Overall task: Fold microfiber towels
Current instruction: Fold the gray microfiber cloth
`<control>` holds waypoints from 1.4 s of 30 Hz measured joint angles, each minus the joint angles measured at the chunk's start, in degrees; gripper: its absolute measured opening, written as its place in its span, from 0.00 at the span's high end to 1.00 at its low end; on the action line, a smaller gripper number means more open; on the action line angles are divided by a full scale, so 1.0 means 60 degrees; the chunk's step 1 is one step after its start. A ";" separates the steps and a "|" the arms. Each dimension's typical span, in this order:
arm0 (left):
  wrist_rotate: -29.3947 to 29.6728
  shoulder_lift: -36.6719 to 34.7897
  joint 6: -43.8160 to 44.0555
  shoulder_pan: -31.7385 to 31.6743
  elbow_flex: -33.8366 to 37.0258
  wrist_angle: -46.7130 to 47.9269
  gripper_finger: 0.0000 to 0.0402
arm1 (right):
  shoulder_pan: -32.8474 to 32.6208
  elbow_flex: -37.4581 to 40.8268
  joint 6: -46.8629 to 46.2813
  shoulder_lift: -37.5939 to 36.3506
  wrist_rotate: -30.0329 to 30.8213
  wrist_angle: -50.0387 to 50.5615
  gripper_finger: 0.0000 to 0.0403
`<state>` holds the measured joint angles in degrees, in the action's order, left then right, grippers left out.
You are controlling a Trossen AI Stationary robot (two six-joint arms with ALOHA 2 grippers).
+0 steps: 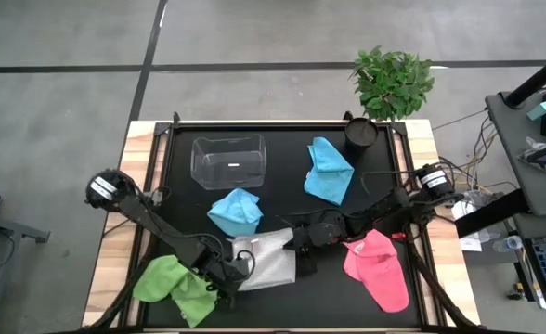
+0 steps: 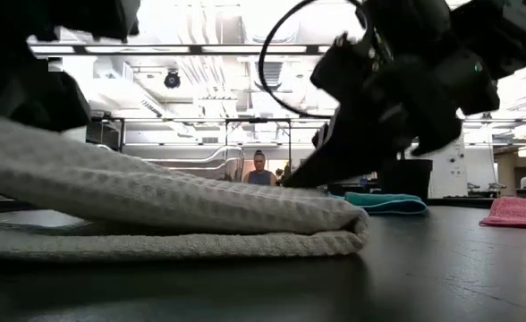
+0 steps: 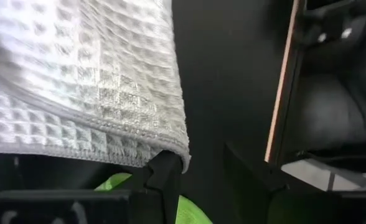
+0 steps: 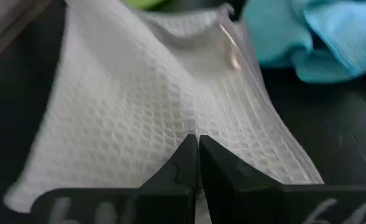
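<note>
Both arms are down at the pale grey-white towel (image 1: 268, 263), which lies at the front middle of the black desk (image 1: 282, 153). The right hand (image 1: 301, 249) sits at the towel's right edge, and its wrist camera shows the two dark fingers (image 4: 189, 163) pressed tight together on the cloth, pinching the grey-white towel (image 4: 164, 118) at its near edge. The left hand (image 1: 225, 278) is at the towel's front left corner. Its wrist view shows one finger (image 3: 165, 171) touching the hemmed corner of the towel (image 3: 89, 81) while the other stands well apart, so that hand is open, gripping nothing.

From above, the layout is plain: lime green towel (image 1: 175, 286) crumpled at front left, just beside the left hand; one light blue towel (image 1: 236, 211) behind the grey one; another light blue towel (image 1: 329, 172) farther back right; pink towel (image 1: 377, 269) at front right. A clear plastic tub (image 1: 228, 160) stands at back left.

The low camera gives what the overhead cannot: the grey towel (image 2: 156, 215) is doubled over, the upper layer resting on the lower, with a rounded fold at its right end.

Up close, the fabric is waffle-weave, a grid of small square pockets, with a stitched hem.
</note>
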<state>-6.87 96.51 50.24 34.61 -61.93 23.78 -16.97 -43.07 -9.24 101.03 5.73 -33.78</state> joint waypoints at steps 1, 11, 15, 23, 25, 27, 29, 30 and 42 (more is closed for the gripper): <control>0.0132 -0.0084 0.0018 0.0000 0.0000 -0.0048 0.75 | -0.0005 0.0000 -0.0030 -0.0134 -0.0043 0.0078 0.98; 0.0905 0.0043 0.0691 0.0051 0.0004 -0.0146 0.74 | -0.0223 -0.0030 -0.0457 -0.0669 -0.0281 0.0425 0.98; 0.0815 0.0227 0.0808 0.0198 0.0007 -0.0144 0.74 | -0.0214 -0.0036 -0.0484 -0.0720 -0.0206 0.0537 0.98; 0.0835 0.0248 0.0852 0.0408 -0.0009 -0.0149 0.74 | -0.0207 -0.0080 -0.0457 -0.0720 -0.0199 0.0625 0.98; 0.0842 0.0244 0.0855 0.0452 -0.0011 -0.0140 0.74 | -0.0186 -0.0080 -0.0538 -0.0720 -0.0199 0.0691 0.98; 0.0844 0.0244 0.0855 0.0456 -0.0011 -0.0126 0.74 | -0.0186 -0.0080 -0.0605 -0.0723 -0.0203 0.0847 0.96; 0.0855 0.0241 0.0855 0.0448 -0.0011 -0.0129 0.74 | -0.0186 -0.0080 -0.0644 -0.0746 -0.0203 0.1042 0.93; 0.0855 0.0237 0.0855 0.0442 -0.0011 -0.0126 0.74 | -0.0184 -0.0080 -0.0728 -0.0770 -0.0203 0.1137 0.91; 0.1461 -0.0373 0.1354 0.0342 -0.0016 -0.0129 0.74 | -0.0149 -0.0083 -0.1068 -0.1720 -0.0203 0.2301 0.67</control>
<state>1.90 94.27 58.37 36.67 -62.03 23.00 -17.87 -43.57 -15.65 90.71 4.51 -19.97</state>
